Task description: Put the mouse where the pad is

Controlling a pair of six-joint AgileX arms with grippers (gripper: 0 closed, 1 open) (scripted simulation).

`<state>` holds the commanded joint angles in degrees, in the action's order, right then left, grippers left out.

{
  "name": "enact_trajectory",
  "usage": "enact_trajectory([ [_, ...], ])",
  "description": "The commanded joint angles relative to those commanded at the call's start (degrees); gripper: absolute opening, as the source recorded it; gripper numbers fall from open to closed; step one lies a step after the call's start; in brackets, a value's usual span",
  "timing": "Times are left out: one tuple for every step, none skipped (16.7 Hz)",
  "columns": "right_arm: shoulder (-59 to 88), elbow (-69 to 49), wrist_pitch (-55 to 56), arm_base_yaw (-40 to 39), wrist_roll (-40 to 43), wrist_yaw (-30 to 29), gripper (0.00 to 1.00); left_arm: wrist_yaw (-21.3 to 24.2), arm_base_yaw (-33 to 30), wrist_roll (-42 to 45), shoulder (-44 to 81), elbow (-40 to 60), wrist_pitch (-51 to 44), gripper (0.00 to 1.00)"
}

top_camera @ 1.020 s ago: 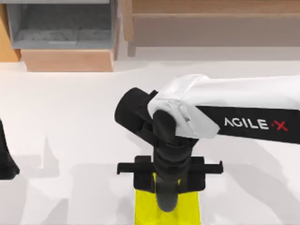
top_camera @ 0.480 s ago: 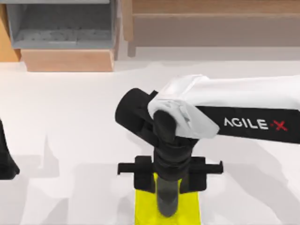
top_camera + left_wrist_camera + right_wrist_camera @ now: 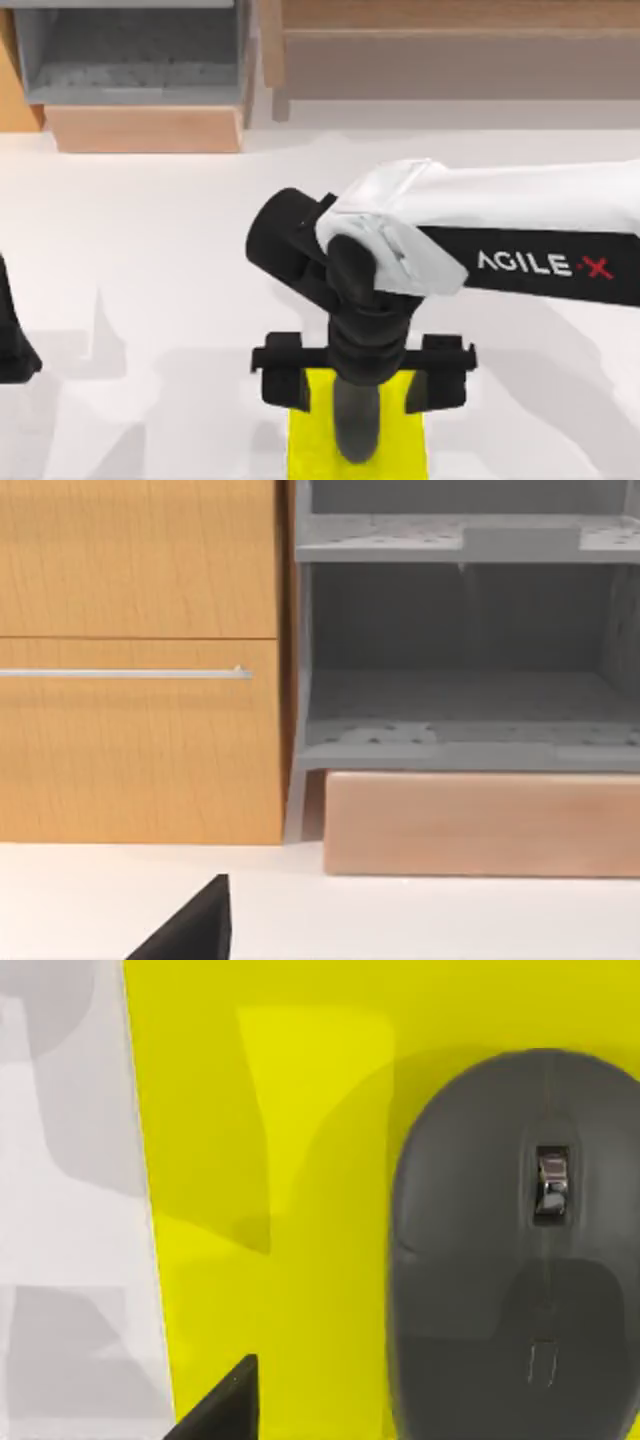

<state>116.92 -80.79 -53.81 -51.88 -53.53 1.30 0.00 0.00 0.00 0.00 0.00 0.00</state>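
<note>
White desk [image 3: 150,250], wood cabinet behind; mouse [image 3: 515,1250] lies on the yellow pad [image 3: 310,445].
My right pincer [image 3: 357,375] hangs spread over it, pinching nothing. Best lift straight up, no sideways drag. Left arm [image 3: 12,340] parked at desk's left edge.

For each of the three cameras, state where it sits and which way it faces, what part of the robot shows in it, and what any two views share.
Top view: above the table, looking down; the right arm reaches in, the right gripper open over the yellow pad and the grey mouse; the left arm is parked at the left edge.
Left wrist view: faces a wooden cabinet and grey shelf across the table; a black fingertip shows.
Right wrist view: looks straight down at mouse on pad.
Shared: top and right wrist views both show mouse and pad.
</note>
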Motion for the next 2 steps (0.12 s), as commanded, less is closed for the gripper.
enact_trajectory([
  [0.0,0.0,0.0,0.0,0.0,0.0,1.0,0.0,0.0,0.0,0.0,0.0,0.0,1.0],
  [0.0,0.0,0.0,0.0,0.0,0.0,1.0,0.0,0.0,0.0,0.0,0.0,0.0,1.0],
])
